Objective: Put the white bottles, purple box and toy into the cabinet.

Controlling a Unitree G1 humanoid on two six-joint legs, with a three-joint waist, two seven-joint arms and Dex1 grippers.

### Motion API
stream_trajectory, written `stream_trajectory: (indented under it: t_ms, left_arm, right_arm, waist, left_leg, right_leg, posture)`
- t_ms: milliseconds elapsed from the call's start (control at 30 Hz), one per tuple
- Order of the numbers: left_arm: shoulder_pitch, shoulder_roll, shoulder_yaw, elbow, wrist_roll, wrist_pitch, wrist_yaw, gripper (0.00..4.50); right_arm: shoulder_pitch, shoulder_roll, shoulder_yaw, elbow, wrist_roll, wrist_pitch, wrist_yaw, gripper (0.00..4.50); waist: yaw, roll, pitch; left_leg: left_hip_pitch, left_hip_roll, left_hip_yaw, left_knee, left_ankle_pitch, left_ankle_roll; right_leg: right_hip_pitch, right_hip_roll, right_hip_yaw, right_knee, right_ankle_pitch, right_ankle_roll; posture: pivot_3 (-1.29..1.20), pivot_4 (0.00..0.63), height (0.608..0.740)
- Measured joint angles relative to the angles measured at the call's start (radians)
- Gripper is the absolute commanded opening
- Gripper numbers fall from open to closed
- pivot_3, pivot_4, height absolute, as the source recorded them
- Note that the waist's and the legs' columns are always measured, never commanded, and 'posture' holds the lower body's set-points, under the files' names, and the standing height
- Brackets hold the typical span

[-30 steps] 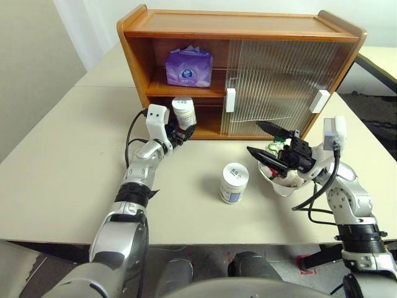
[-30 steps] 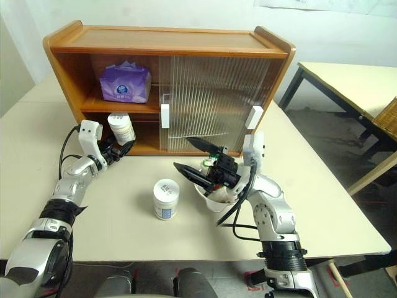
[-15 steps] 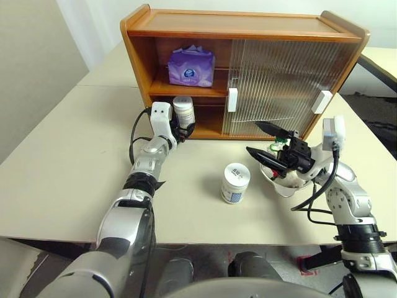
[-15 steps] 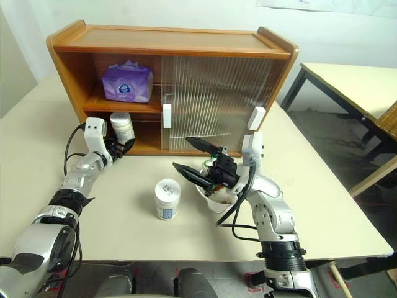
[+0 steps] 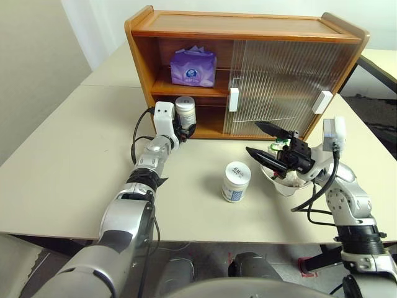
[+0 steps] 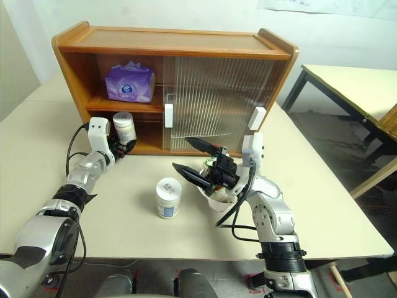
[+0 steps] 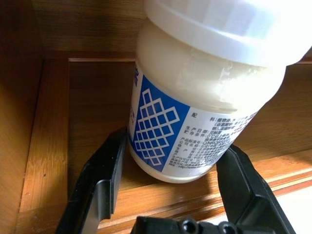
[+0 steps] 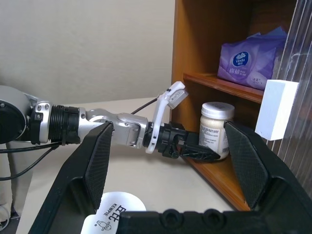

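Black fingers of left gripper (image 7: pixel 165 195) clamp white bottle (image 5: pixel 185 112) by its sides, bottle upright, base on front edge of lower shelf of cabinet (image 5: pixel 248 28). Right gripper (image 5: pixel 260 141) spread wide, empty, held above white bowl (image 5: pixel 280 184); toy in bowl, mostly hidden. Second white bottle (image 5: pixel 236 181) upright on table (image 5: pixel 62 167), between both arms. Purple box (image 5: pixel 193 67) on upper shelf, left open side. Ribbed sliding doors (image 5: pixel 279 84) cover right part.
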Motion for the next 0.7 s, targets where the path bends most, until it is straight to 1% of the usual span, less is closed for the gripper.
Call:
stream_trajectory:
  t_ms: [200,433,700]
  left_arm:
    - [-0.004,-0.006,0.0,0.007,0.006,0.0,-0.004,3.12]
    - [-0.014,-0.035,-0.011,0.009,0.014,0.0,-0.021,3.12]
    - [-0.016,-0.036,-0.011,0.009,0.025,0.0,-0.019,3.12]
  right_arm:
    - [0.0,0.001,0.001,0.0,0.0,0.0,0.0,4.5]
    - [-0.001,0.002,0.002,0.0,0.0,0.0,0.001,4.5]
    - [-0.007,0.002,0.002,0.007,0.0,-0.003,0.004,4.5]
  waist:
    - [0.004,0.0,0.0]
    - [0.0,0.0,0.0]
    - [-0.004,0.0,0.0]
  left_leg:
    - [0.0,0.0,0.0,0.0,0.0,0.0]
    - [-0.001,-0.001,0.0,-0.001,0.0,0.0]
    - [-0.001,-0.001,0.0,-0.002,0.0,0.0]
  right_leg:
    - [0.0,0.0,0.0,0.0,0.0,0.0]
    - [0.0,0.0,0.001,-0.002,-0.001,0.001]
    - [0.0,0.0,0.001,-0.003,-0.003,0.001]
  posture:
    - [-0.13,0.0,0.74]
    - [-0.12,0.0,0.74]
    - [-0.12,0.0,0.74]
